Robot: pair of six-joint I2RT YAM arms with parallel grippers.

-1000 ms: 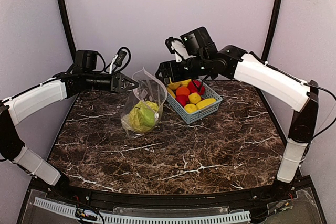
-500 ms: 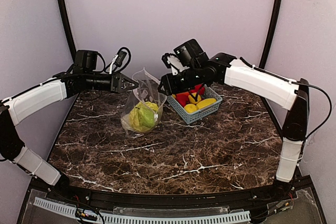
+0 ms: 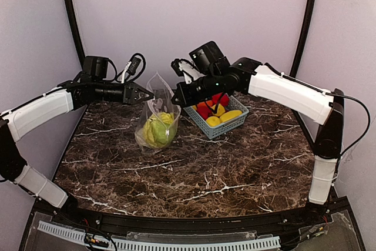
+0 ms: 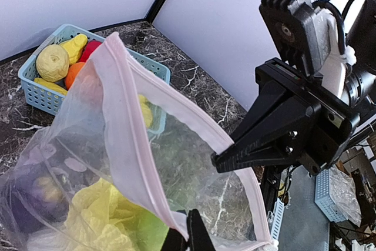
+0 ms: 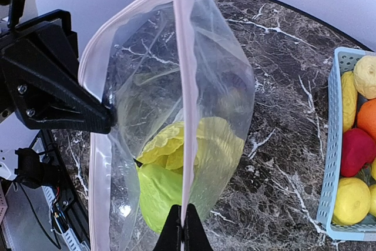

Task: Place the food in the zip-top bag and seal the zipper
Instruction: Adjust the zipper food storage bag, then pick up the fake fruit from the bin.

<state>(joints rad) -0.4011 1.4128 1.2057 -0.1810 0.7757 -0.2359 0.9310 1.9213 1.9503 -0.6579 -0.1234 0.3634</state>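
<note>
The zip-top bag (image 3: 157,123) hangs upright over the marble table, its mouth held open between both grippers. My left gripper (image 3: 150,94) is shut on the pink zipper (image 4: 117,133) on the bag's left rim. On the opposite rim, my right gripper (image 3: 174,99) is shut on the zipper (image 5: 182,86). Inside the bag lie a yellow cabbage (image 5: 200,142), a green piece (image 5: 155,195) and a dark purple eggplant (image 4: 29,195). More food, namely yellow (image 5: 351,201), red (image 5: 358,151) and orange (image 5: 367,119) fruits, lies in the basket.
The light blue slatted basket (image 3: 223,129) stands just right of the bag, under my right arm. Purple walls with black corner posts close in the back and sides. Brown marble tabletop stretches in front of the bag.
My right gripper moved left from above the basket to the bag's mouth and shut on the zipper rim. The bag now stands taller. The left arm has not moved.
</note>
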